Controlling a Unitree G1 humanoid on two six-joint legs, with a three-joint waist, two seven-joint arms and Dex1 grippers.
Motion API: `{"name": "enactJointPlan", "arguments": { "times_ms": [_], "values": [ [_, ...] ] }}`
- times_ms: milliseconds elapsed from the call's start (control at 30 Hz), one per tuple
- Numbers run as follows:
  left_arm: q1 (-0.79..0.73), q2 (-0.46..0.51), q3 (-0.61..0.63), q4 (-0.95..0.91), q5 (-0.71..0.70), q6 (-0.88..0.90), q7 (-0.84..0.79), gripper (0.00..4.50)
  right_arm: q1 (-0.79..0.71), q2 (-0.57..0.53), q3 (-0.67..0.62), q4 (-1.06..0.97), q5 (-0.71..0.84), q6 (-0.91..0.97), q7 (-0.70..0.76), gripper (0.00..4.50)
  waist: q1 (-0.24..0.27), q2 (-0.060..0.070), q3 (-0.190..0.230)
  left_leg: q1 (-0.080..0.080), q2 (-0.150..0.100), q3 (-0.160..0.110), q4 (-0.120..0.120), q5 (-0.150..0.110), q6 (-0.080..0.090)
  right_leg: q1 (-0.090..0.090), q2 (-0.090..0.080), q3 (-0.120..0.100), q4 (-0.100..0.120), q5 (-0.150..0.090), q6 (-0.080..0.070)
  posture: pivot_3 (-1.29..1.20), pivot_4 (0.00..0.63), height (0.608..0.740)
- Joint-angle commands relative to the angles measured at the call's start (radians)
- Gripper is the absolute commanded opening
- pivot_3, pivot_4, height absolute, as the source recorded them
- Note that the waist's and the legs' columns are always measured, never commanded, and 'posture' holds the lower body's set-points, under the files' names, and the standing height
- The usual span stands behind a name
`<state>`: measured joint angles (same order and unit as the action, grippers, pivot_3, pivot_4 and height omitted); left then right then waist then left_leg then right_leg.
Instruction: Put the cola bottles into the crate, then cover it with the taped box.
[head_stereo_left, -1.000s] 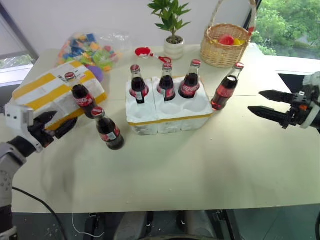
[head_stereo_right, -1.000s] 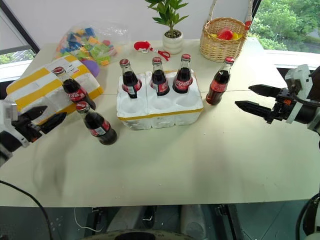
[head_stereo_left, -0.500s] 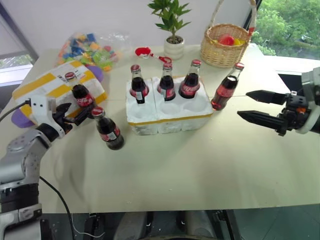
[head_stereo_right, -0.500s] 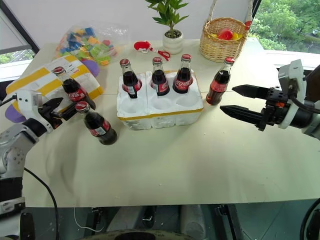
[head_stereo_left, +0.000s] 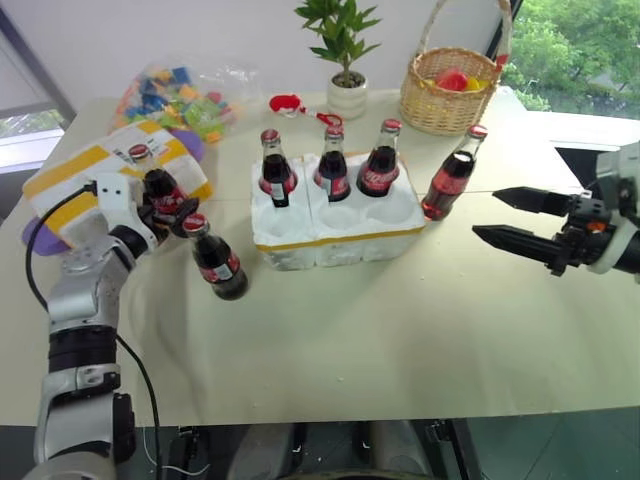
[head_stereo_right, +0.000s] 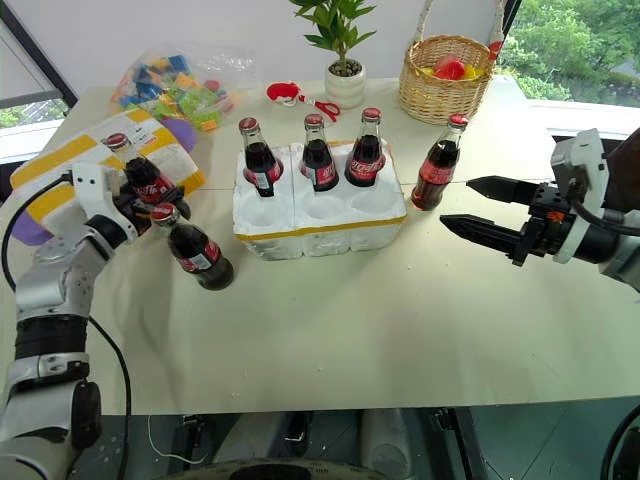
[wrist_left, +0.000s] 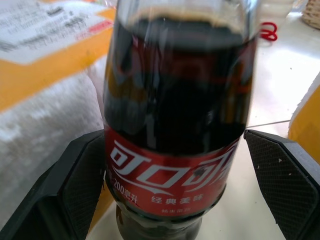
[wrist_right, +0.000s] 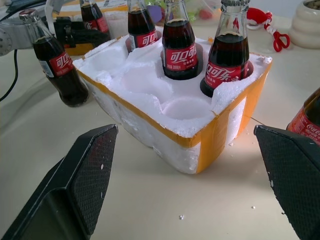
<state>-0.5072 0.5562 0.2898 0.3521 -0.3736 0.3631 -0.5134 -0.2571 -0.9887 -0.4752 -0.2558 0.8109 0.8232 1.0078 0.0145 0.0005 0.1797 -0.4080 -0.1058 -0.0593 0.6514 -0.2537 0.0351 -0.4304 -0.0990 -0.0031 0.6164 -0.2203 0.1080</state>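
Observation:
Three cola bottles (head_stereo_left: 333, 168) stand in the back wells of the crate (head_stereo_left: 335, 238), whose front wells (wrist_right: 182, 107) are empty. Another bottle (head_stereo_left: 450, 180) stands just right of the crate, and one (head_stereo_left: 218, 262) stands in front of its left end. A further bottle (wrist_left: 175, 115) stands against the taped box (head_stereo_left: 80, 175). My left gripper (head_stereo_left: 170, 212) is open with a finger on each side of that bottle's label. My right gripper (head_stereo_left: 485, 215) is open and empty, hovering right of the crate and pointing at it.
A bag of coloured toys (head_stereo_left: 175, 95), a potted plant (head_stereo_left: 347, 60) and a wicker basket (head_stereo_left: 450, 92) line the far edge. A red-handled object (head_stereo_left: 298, 106) lies behind the crate. Something purple (head_stereo_left: 35, 235) pokes out under the taped box.
My left gripper moved away from the table's near left edge up to the bottle beside the taped box and now brackets it. My right gripper drifted slightly toward the crate.

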Motion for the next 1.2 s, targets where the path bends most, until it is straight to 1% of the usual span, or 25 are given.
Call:
{"name": "enactJointPlan", "arguments": {
  "times_ms": [33, 233, 533, 767, 867, 933, 1200],
  "values": [
    [-0.028, 0.006, 0.009, 0.028, 0.019, -0.042, 0.005, 4.44, -0.015, 0.002, -0.011, -0.039, 0.025, -0.009, -0.014, 4.50, 0.000, 0.000, 0.000, 0.000, 0.000, 0.000, 0.000, 0.000, 0.000, 0.000, 0.000, 0.000, 0.000, 0.000, 0.000, 0.00, 0.150, 0.732],
    [-0.041, 0.012, 0.004, 0.069, 0.038, -0.069, -0.007, 4.44, -0.022, 0.007, 0.001, -0.039, 0.023, -0.008, -0.032, 4.50, 0.000, 0.000, 0.000, 0.000, 0.000, 0.000, 0.000, 0.000, 0.000, 0.000, 0.000, 0.000, 0.000, 0.000, 0.000, 0.00, 0.150, 0.732],
    [-0.054, 0.024, 0.004, 0.078, 0.045, -0.070, -0.032, 4.44, -0.011, 0.010, 0.021, -0.045, 0.013, -0.020, -0.034, 4.50, 0.000, 0.000, 0.000, 0.000, 0.000, 0.000, 0.001, 0.000, 0.000, 0.000, 0.000, 0.000, 0.000, 0.000, 0.000, 0.00, 0.150, 0.732],
    [-0.065, 0.024, -0.001, 0.082, 0.047, -0.079, -0.051, 4.44, -0.032, -0.023, 0.014, -0.073, 0.036, -0.006, -0.004, 4.50, 0.000, 0.000, 0.000, 0.000, 0.000, 0.000, 0.001, 0.000, 0.000, 0.000, 0.000, 0.000, 0.000, 0.000, 0.000, 0.00, 0.150, 0.732],
    [-0.075, 0.020, -0.001, 0.084, 0.044, -0.077, -0.055, 3.63, -0.046, -0.026, 0.021, -0.065, 0.039, -0.003, -0.008, 4.50, 0.000, 0.000, 0.000, 0.000, 0.000, 0.000, 0.001, 0.000, 0.000, 0.000, 0.000, 0.000, 0.001, 0.000, 0.000, 0.00, 0.150, 0.732],
    [-0.076, 0.019, -0.001, 0.084, 0.044, -0.079, -0.057, 2.80, -0.048, -0.025, 0.029, -0.061, 0.034, -0.008, -0.008, 4.50, 0.000, 0.000, 0.000, 0.000, 0.000, 0.000, 0.001, 0.000, 0.000, 0.000, 0.000, 0.000, 0.001, 0.000, 0.000, 0.00, 0.150, 0.732],
    [-0.063, 0.038, 0.009, 0.047, 0.018, -0.040, -0.089, 2.83, -0.050, -0.015, 0.040, -0.062, 0.032, -0.013, -0.022, 4.50, 0.000, 0.000, 0.000, 0.000, 0.000, 0.000, 0.001, 0.000, 0.000, 0.000, 0.000, 0.000, 0.001, 0.000, 0.000, 0.00, 0.150, 0.732]
  ]
}}
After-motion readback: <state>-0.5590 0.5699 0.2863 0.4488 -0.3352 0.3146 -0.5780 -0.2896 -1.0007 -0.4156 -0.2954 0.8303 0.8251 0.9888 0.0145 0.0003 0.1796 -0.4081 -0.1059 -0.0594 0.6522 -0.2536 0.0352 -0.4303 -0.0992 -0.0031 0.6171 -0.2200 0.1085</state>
